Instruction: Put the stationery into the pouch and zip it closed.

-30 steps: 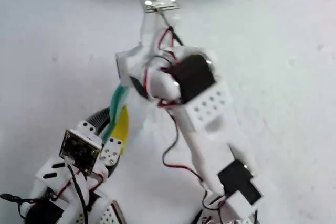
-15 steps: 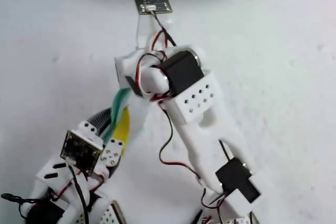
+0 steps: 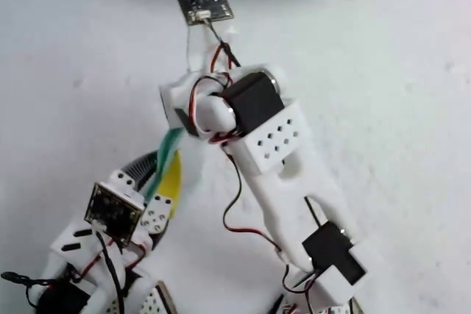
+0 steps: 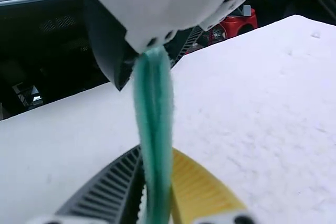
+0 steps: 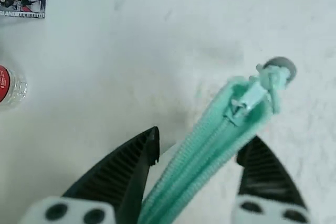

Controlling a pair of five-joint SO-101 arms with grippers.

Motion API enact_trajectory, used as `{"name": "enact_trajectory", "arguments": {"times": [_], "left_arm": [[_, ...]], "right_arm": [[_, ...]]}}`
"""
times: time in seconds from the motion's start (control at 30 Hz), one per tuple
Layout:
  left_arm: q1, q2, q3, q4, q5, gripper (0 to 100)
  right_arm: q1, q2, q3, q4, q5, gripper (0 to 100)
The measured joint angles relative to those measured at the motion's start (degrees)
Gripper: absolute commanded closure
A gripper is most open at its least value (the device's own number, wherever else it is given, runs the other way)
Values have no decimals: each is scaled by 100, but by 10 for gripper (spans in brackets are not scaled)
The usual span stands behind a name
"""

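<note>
1. The white desk (image 3: 383, 71) carries everything and spreads wide around both my arms.
2. My right arm (image 3: 287, 182) rises from the near right edge and slants toward the middle of the desk. Its wrist is bent down over the far end of the pouch.
3. My left arm (image 3: 81, 248) sits at the near left corner and points far and rightward at the same pouch.
4. The green pouch (image 5: 231, 108) is left of the desk's middle, in the near half. It stands on its long edge with the zip uppermost and runs from my left fingers up to my right ones.
5. My right fingers (image 5: 203, 137) are spread wide, one black finger on each side of the pouch. Bare desk shows between one of them and the fabric, so they grip nothing.
6. My left fingers (image 4: 156, 153), one black and one yellow, are closed against the pouch's two faces and hold its near end upright.
7. A small bottle (image 5: 6, 85) with red on it lies on the desk, well apart from the pouch.
8. A printed card (image 5: 22, 3) lies near the bottle, not touching it.
9. The zip pull (image 5: 265, 80) hangs at the end of the pouch that pokes out past my right fingertips, with the slider just beside it. I cannot tell whether the zip is drawn fully shut.
</note>
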Motion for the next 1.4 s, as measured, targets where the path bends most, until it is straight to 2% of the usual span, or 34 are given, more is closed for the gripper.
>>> {"name": "enact_trajectory", "arguments": {"times": [0.13, 0.27, 0.33, 0.6, 0.8, 0.9, 1.03, 1.23, 1.4], "left_arm": [[9, 0, 9, 0, 0, 950], [9, 0, 18, 0, 0, 779], [9, 0, 79, -18, 0, 734], [-9, 18, -105, 571, 53, 732], [-88, 18, -527, 853, 88, 732], [-457, 18, -985, 1055, 88, 732], [-589, 9, -1433, 1371, 88, 731], [-756, 9, -1389, 1240, 88, 732], [-1530, 9, -448, 185, 132, 732]], "right_arm": [[0, 35, 18, 0, 35, 983], [9, 35, 26, -9, 62, 981], [70, 35, 44, -105, 70, 981], [334, 53, 88, -914, 97, 981], [325, 88, -185, -949, 105, 981], [624, 79, -299, -949, 105, 981], [1275, 123, -316, -958, 105, 981], [2198, 97, 202, -993, 114, 981], [2804, -62, 1169, -1125, 105, 981]]}}
